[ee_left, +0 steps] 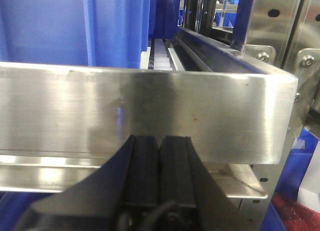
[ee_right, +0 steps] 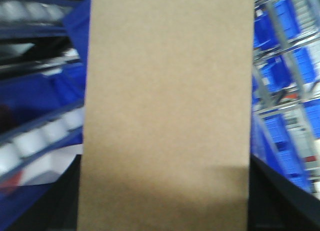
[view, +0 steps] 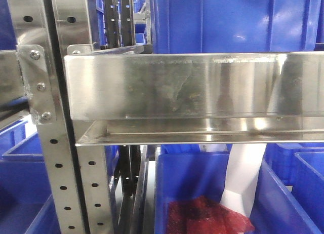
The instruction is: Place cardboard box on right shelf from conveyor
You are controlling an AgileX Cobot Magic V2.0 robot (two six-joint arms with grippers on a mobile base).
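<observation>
Hovering just short of the left shelf, the left pincer (ee_left: 160, 151) has its black pads pressed together on nothing, the smudged steel lip directly ahead of its tips and a bolted bracket up and to its right.

The front camera, which catches neither pincer nor the load, shows the right shelf's lip running wide across the frame. A perforated upright (view: 55, 158) stands at its left end, blue bins (view: 228, 21) sit above and below, and a red mesh bundle (view: 202, 213) lies in the bin underneath.

At the right pincer (ee_right: 165, 206), the cardboard box (ee_right: 167, 106) fills nearly the whole wrist view, its plain tan face standing lengthwise out from the camera. Dark jaw shapes flank its lower edges, so the pincer appears to be pinching the box, though the picture is blurred and the contact itself is not sharp. White rollers (ee_right: 45, 136) show to the left of the box and more blue bins to its right.

By this evidence the task looks about half done. The box is off the conveyor, whose rollers show in the right wrist view, and it is up in the right arm's hold. What is left is to carry it over the tall lip, set it down on the shelf floor and let go. Nothing tan appears on either shelf in the front or left wrist views.

Only the right wrist view shows the box. Only the left wrist view shows the channel behind the left shelf's lip. No view shows the full span of the shelf front.
</observation>
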